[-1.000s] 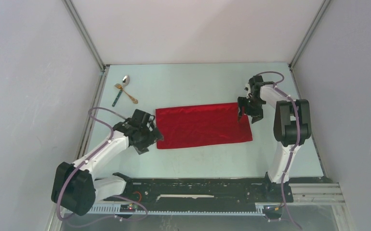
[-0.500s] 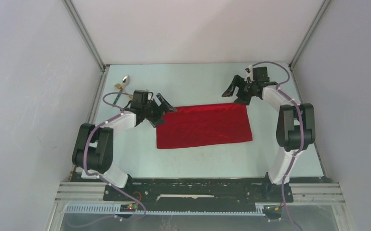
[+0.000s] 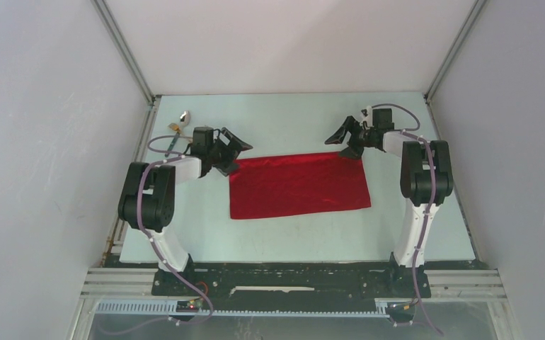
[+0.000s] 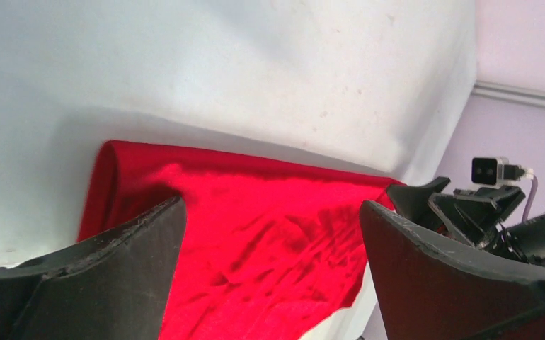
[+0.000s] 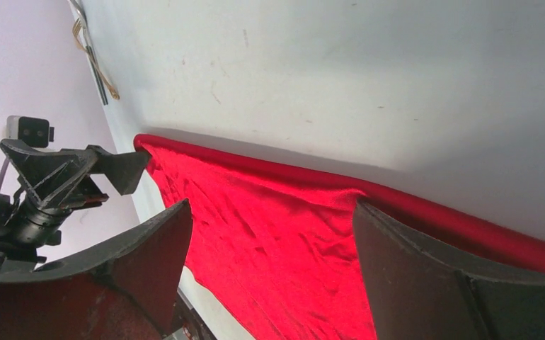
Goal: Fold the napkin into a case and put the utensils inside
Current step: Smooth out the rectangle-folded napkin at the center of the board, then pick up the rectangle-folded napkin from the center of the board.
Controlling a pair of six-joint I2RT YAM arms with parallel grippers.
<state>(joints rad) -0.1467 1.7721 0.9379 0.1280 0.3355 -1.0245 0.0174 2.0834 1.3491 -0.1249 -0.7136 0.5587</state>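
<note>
The red napkin (image 3: 298,185) lies flat on the table as a wide rectangle with its fold along the far edge; no case is in view. My left gripper (image 3: 241,157) is open at the napkin's far-left corner, fingers astride the cloth (image 4: 255,234). At the far-right corner my right gripper (image 3: 337,147) is also open over the cloth (image 5: 277,234). Neither grips anything. The utensils (image 3: 178,126) lie at the far left behind the left arm: silver spoon, gold fork and a dark handle, also in the right wrist view (image 5: 94,60).
Each wrist view shows the other gripper across the napkin: the right one (image 4: 471,212) and the left one (image 5: 64,177). Grey walls with metal frame posts (image 3: 124,53) close in the table on three sides. The arm bases sit on a black rail (image 3: 291,278).
The left arm swung from the napkin's near-left corner to its far-left corner. The right gripper moved away and left to the far-right corner, pointing left. Both grippers opened wider.
</note>
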